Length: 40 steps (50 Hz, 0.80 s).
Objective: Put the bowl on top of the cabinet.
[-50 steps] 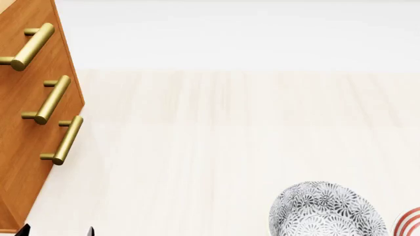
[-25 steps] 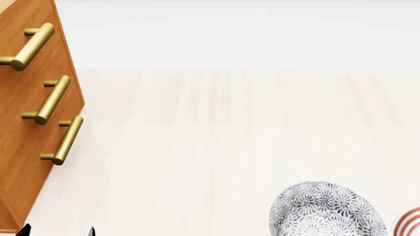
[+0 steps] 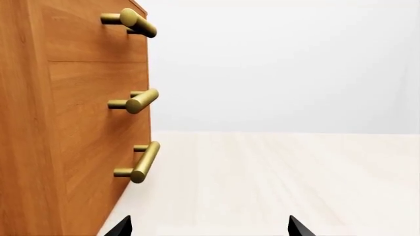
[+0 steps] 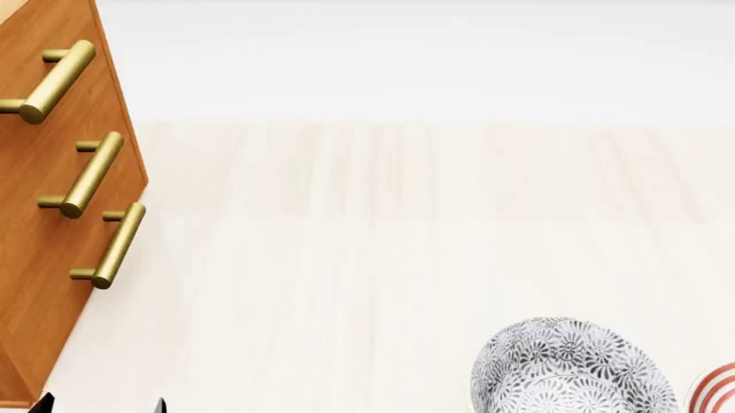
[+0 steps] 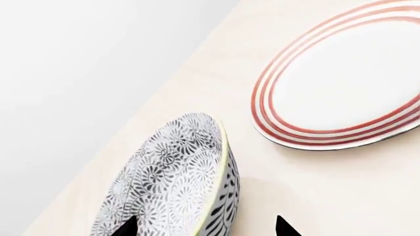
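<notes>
The bowl (image 4: 569, 366), white with a dense grey-black floral pattern, rests on the pale wooden surface at the head view's lower right. In the right wrist view the bowl (image 5: 174, 177) fills the foreground, and my right gripper (image 5: 204, 228) is open with one dark fingertip over the bowl's inside and the other outside its wall. The rim lies between them. The orange-brown cabinet (image 4: 46, 232) with brass bar handles stands at the left. My left gripper (image 3: 210, 230) is open and holds nothing, close beside the cabinet (image 3: 72, 128). Only its tips show in the head view (image 4: 100, 406).
A flat white plate with red rings (image 5: 347, 83) lies just beyond the bowl, seen at the head view's right edge (image 4: 718, 389). Pale wooden surface (image 4: 379, 258) stretches between cabinet and bowl, with a white wall behind.
</notes>
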### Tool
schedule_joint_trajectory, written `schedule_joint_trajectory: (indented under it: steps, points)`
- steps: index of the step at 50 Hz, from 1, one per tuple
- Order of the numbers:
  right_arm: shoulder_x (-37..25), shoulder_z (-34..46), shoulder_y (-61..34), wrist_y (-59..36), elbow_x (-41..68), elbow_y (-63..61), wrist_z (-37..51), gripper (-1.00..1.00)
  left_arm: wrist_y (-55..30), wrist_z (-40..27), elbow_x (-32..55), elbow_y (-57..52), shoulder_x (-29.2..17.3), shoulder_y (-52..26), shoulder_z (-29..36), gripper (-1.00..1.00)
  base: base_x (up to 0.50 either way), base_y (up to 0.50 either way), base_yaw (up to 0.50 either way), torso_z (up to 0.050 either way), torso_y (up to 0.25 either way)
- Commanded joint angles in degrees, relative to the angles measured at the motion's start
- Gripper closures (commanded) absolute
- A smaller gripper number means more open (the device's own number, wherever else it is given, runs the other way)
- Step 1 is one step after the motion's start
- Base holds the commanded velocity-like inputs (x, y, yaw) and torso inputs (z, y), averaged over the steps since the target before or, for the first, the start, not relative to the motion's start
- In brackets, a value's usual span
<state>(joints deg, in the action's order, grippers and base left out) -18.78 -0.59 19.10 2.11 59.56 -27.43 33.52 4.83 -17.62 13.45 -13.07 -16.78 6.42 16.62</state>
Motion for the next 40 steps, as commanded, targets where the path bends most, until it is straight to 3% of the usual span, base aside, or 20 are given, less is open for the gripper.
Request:
schedule_joint_trajectory:
  steps: [1, 40]
  points:
    - [-0.63, 1.02, -1.09, -0.89, -0.73, 0.50, 0.13, -1.00, -0.03, -0.06, 0.16, 0.37, -0.11, -0.28, 0.30, -1.00, 0.00, 0.00, 0.00, 0.000, 0.000]
    - [-0.13, 2.83, -9.20, -3.38, -1.89, 8.44, 2.95, -1.00, 0.22, -0.94, 0.35, -0.01, -0.74, -0.23, 0.89, -1.00, 0.00, 0.00, 0.00, 0.000, 0.000]
